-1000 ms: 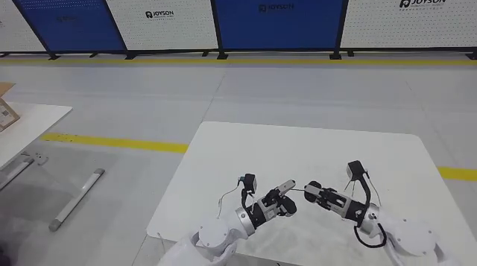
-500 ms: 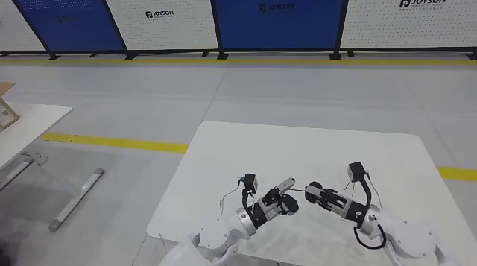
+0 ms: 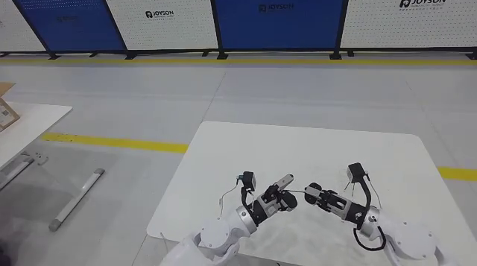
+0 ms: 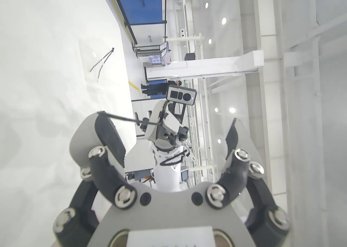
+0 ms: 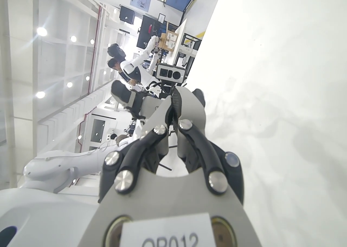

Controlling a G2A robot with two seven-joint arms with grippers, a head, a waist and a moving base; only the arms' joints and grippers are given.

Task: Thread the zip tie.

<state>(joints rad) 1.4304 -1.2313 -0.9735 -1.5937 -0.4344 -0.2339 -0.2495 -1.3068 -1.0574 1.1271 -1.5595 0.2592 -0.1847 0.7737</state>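
Note:
A thin black zip tie [image 4: 122, 119] stretches through the air between the two grippers, above the white table [image 3: 298, 147]. In the top view the zip tie [image 3: 298, 189] bridges the short gap over the middle of the table. My right gripper [image 5: 173, 97] is shut, its fingers pressed together on one end of the tie. My left gripper [image 4: 166, 119] is open, fingers wide apart. The tie's free end rests against the tip of one of the fingers [image 4: 107, 131]. In the top view the left gripper [image 3: 282, 189] faces the right gripper [image 3: 310, 191].
Two or three loose dark zip ties [image 4: 101, 62] lie on the table beyond the left gripper. Blue and white pegboard panels [image 3: 276, 9] stand across the floor far behind the table.
The left gripper has shifted slightly away from the table's front edge. The right gripper has barely moved and still holds the tie.

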